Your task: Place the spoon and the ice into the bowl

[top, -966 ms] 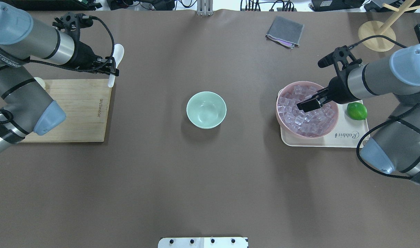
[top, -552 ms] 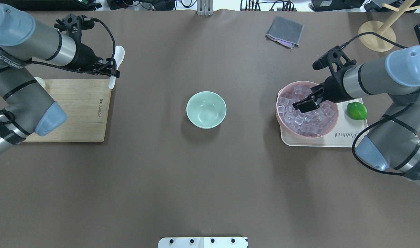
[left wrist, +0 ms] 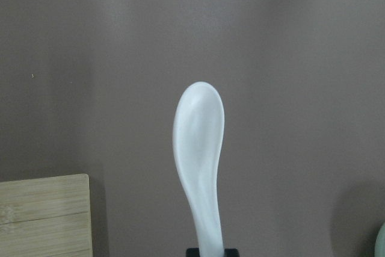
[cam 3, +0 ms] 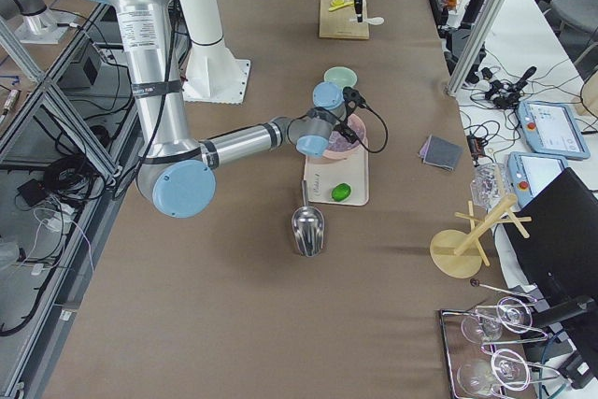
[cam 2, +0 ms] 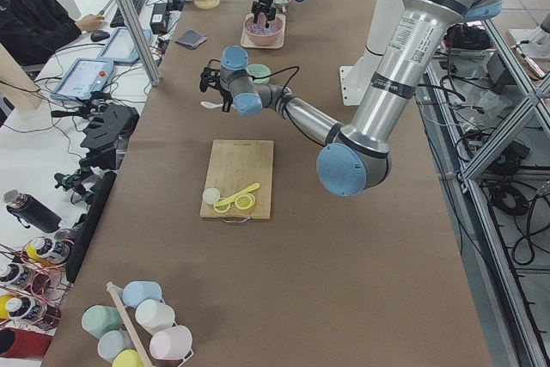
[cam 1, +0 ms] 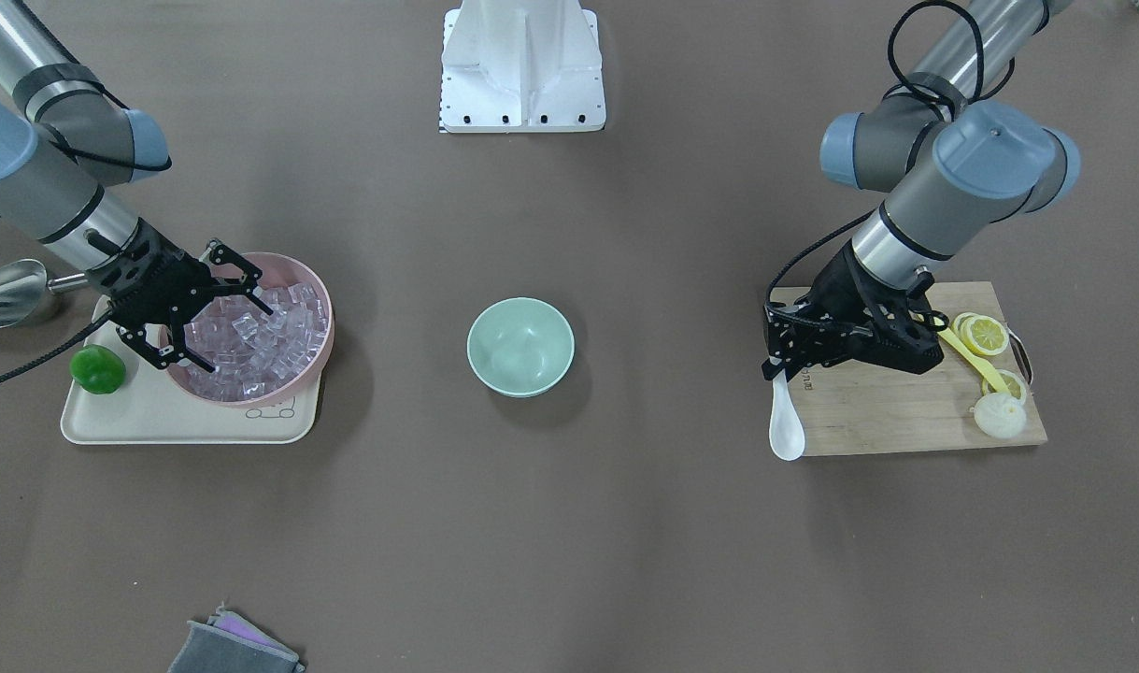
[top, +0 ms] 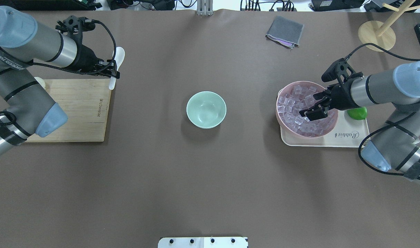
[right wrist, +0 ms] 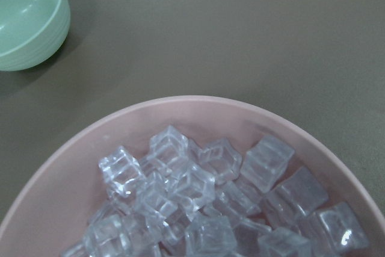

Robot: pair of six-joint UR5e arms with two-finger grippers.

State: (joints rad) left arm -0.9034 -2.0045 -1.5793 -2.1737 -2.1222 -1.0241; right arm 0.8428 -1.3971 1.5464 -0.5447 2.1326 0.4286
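Observation:
My left gripper is shut on the handle of the white spoon, which it holds over the table at the far corner of the cutting board. The spoon's scoop points away from me in the left wrist view and shows in the front view. The mint-green bowl stands empty at the table's middle. My right gripper is open, its fingers spread just over the ice heaped in the pink bowl. The ice fills the lower part of the right wrist view.
The pink bowl sits on a cream tray beside a lime. A steel scoop lies next to the tray. Lemon slices and a yellow spoon lie on the board. A grey cloth lies at the far side.
My right gripper has shifted back toward me and down over the ice, with the arm swinging lower. My left gripper with the spoon has barely moved.

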